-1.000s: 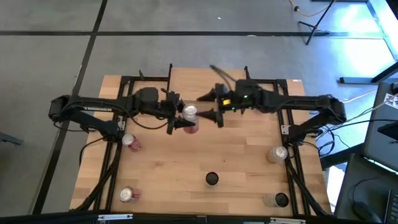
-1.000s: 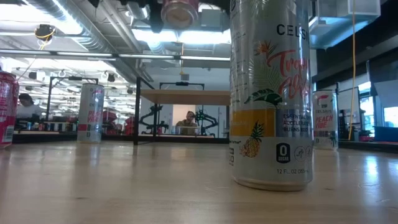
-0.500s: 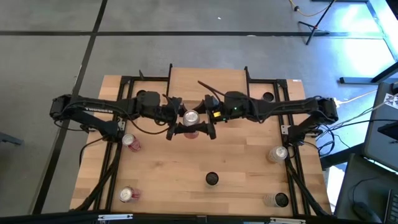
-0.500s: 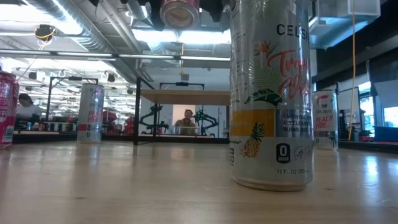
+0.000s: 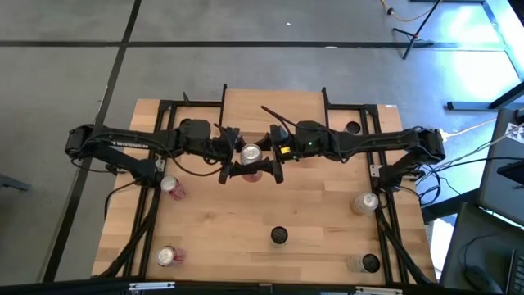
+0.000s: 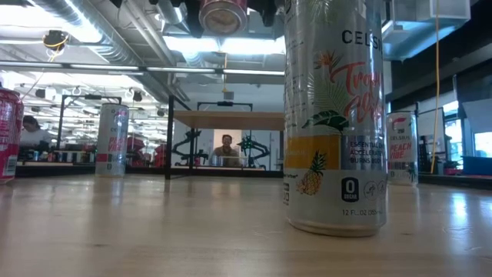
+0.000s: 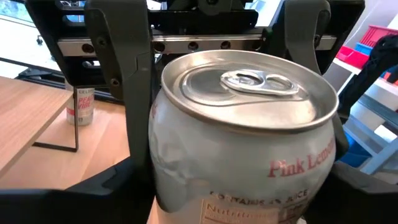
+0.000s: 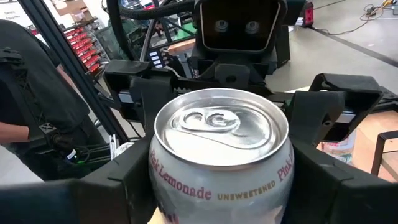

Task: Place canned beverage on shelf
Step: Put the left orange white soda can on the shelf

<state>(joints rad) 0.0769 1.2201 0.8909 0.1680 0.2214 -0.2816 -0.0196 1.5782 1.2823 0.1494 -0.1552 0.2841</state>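
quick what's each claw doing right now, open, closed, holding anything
Left claw: closed on the Pink Lemonade can, held up in the air.
Right claw: closed on the same can from the opposite side.

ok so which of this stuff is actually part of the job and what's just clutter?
Job: pink lemonade can, gripped by left pincer, right pincer at it; shelf.
Lying about: pineapple can, red can, white can, peach can, corner can, all standing on the table.

Both arms meet mid-table

Our left gripper (image 5: 232, 157) and right gripper (image 5: 274, 160) face each other over the table's middle, arms stretched inward, both sets of fingers closed around the same can (image 5: 250, 152), held aloft
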